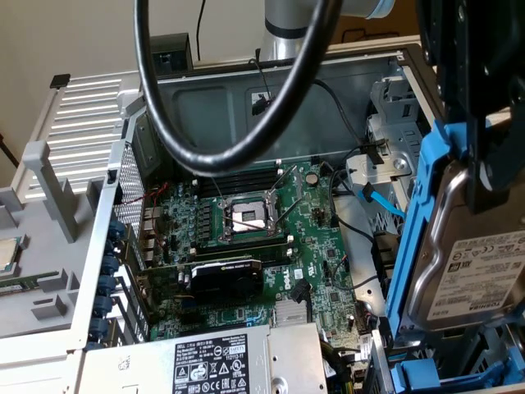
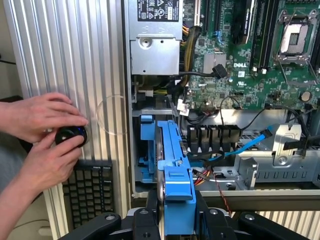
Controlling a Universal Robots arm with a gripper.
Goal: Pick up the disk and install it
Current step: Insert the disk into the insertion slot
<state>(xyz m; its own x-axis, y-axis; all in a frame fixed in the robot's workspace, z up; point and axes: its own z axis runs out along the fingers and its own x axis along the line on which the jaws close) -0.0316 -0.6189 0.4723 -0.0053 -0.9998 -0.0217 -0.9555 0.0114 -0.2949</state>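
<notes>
Gripper (image 2: pixel 177 220): jaws stood part-way closed, clamped on the blue rails of the disk (image 1: pixel 472 263), which I held on edge.
Disk position: hung over the open case, near the blue drive bay (image 2: pixel 147 132), not yet seated.
Handling: I judged it rigid, fairly heavy and shock-sensitive; the plastic rails looked the safest hold.
Writing: Toshiba and barcodes on its white label; Dell on the motherboard (image 2: pixel 240 65) and the power supply (image 1: pixel 205 361).

A thick black cable (image 1: pixel 215 160) is hanging in a loop over the open case (image 1: pixel 205 107), crossing above the motherboard (image 1: pixel 316 246). Beside the disk (image 2: pixel 175 185), a blue cable (image 2: pixel 250 142) and a row of black connectors (image 2: pixel 210 140) are crowding the blue drive bay (image 2: pixel 146 145). 2 hands (image 2: pixel 40 117) are working outside the case wall.
</notes>
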